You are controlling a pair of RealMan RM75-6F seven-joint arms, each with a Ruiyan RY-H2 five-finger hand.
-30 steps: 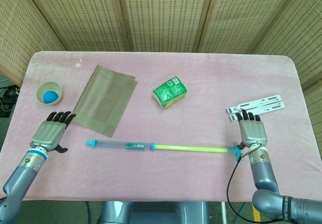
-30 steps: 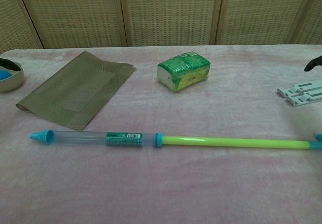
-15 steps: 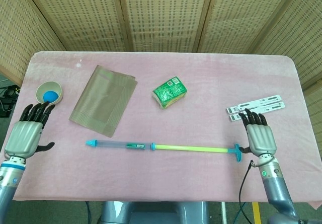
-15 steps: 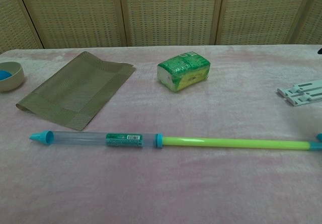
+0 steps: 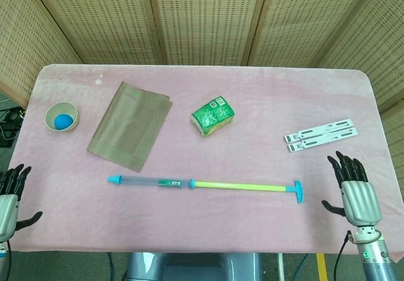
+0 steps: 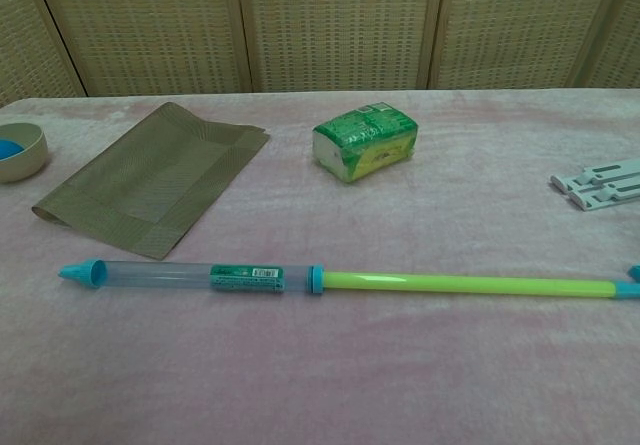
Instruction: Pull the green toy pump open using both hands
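Note:
The toy pump [image 5: 202, 184] lies flat on the pink table, pulled out long: a clear barrel [image 6: 190, 275] with a blue tip at the left, a yellow-green rod [image 6: 465, 284] running right to a blue T-handle [image 5: 297, 191]. My left hand [image 5: 7, 202] is at the table's front left corner, fingers spread, holding nothing, far from the barrel. Near the front right edge my right hand [image 5: 356, 192] is likewise spread and empty, a short way right of the handle. The chest view shows neither hand.
A brown woven mat [image 5: 131, 125] lies left of centre, with a beige bowl [image 5: 62, 116] holding a blue ball near the left edge. A green packet [image 5: 213, 115] sits mid-table. Two white plastic strips [image 5: 320, 134] lie at the right.
Both hands have drawn back toward the table's front edge and outward, away from the pump's ends. The pump has stayed where it lay, extended.

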